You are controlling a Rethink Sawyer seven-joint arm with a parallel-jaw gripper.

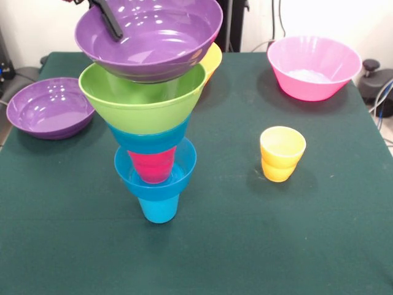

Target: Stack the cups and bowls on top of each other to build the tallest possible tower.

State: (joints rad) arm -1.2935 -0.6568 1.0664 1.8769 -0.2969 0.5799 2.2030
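The tower stands at front left. From the bottom it is a blue cup [158,209], a small blue bowl [182,165] holding a red cup [152,165], a second blue bowl [150,136], then a lime green bowl [144,101]. A wide purple bowl [159,43] is held above the green one. My gripper [113,31] comes in from the top left, shut on this purple bowl's rim. One black finger [109,18] lies inside the bowl and the other is hidden. A yellow cup [282,153] stands alone to the right.
A second purple bowl [49,107] rests at the left table edge. A pink bowl [313,67] stands at the back right. A yellow bowl [212,58] peeks out behind the tower. Dark green cloth [245,246] covers the table.
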